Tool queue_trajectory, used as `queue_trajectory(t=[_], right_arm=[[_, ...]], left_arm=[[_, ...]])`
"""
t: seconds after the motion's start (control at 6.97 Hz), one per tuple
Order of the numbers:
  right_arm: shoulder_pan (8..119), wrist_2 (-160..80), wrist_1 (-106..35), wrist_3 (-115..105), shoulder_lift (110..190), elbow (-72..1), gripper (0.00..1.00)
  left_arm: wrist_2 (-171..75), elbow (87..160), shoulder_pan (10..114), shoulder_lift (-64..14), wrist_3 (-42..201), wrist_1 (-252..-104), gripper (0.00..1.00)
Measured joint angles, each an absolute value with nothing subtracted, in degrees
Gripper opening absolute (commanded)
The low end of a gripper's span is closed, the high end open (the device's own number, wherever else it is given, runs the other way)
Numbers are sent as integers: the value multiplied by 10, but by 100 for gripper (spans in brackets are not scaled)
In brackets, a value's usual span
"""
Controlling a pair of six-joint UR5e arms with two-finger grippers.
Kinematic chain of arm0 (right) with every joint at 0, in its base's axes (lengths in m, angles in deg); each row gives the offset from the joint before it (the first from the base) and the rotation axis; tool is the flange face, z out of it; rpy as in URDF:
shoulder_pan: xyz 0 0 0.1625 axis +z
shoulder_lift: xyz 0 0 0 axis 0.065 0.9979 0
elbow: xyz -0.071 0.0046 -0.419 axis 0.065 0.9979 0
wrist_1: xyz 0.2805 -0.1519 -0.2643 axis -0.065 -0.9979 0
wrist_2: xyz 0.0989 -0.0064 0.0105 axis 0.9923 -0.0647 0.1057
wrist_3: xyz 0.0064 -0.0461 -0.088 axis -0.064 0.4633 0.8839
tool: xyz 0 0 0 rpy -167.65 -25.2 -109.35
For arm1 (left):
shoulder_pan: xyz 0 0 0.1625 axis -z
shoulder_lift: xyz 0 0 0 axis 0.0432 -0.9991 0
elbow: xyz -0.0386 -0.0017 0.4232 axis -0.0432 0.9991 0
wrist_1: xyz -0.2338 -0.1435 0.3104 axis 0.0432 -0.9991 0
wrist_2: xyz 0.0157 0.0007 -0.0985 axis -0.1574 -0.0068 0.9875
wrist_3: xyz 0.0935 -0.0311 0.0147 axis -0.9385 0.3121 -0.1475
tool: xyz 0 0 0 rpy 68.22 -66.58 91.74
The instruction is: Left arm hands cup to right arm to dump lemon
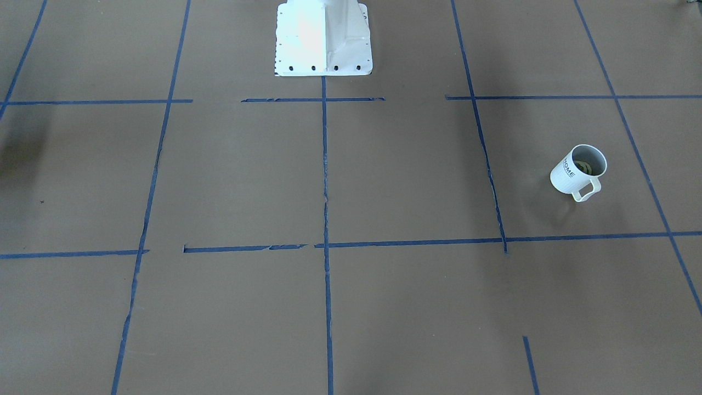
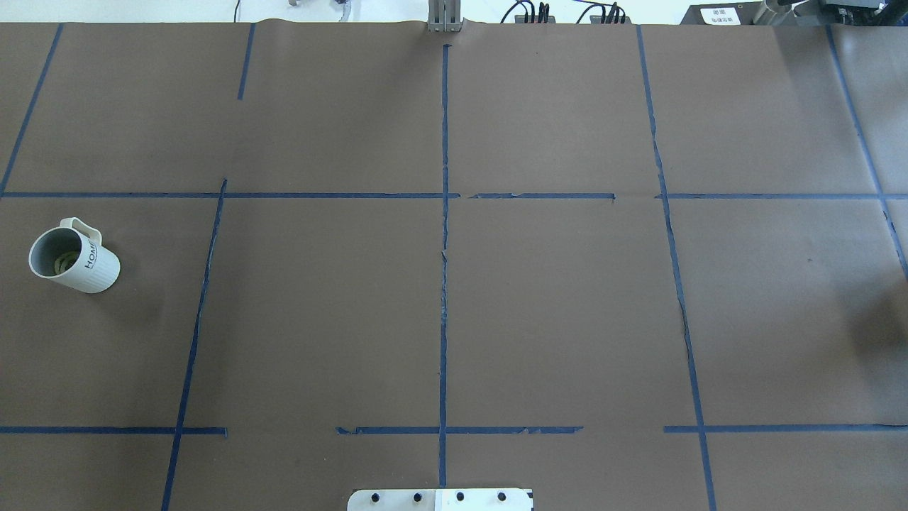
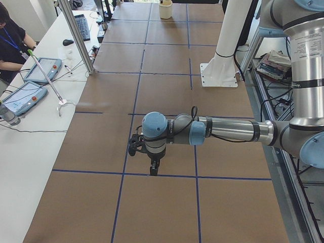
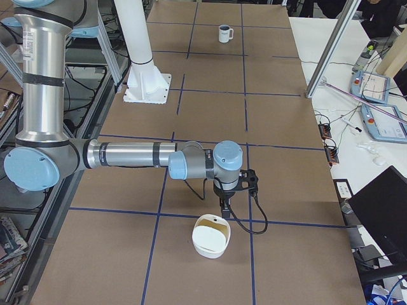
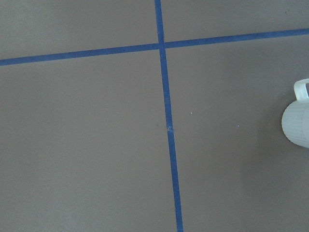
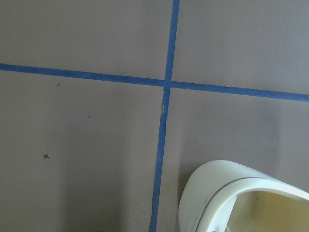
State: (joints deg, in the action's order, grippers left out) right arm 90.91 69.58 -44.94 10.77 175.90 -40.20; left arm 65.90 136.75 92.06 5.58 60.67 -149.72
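One upright cup point(image 1: 578, 174) at the front-facing frame's right middle holds one lemon point(image 1: 583, 167), one white bowl point(image 4: 212, 236) sits near the right pincer point(image 4: 224, 207), and how far open that or the left pincer point(image 3: 153, 170) is I cannot tell.

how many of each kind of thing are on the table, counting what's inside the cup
cup: 1
lemon (inside the cup): 1
bowl: 1
total: 3

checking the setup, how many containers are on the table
2: the cup on the robot's left, a bowl on its right by the right hand.
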Motion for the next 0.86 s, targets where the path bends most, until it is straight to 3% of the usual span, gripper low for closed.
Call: queue_trajectory(t=[0.86], right_arm=[[909, 695, -448, 108, 1758, -406, 100]], left_arm=[[664, 1384, 919, 43, 611, -1499, 100]])
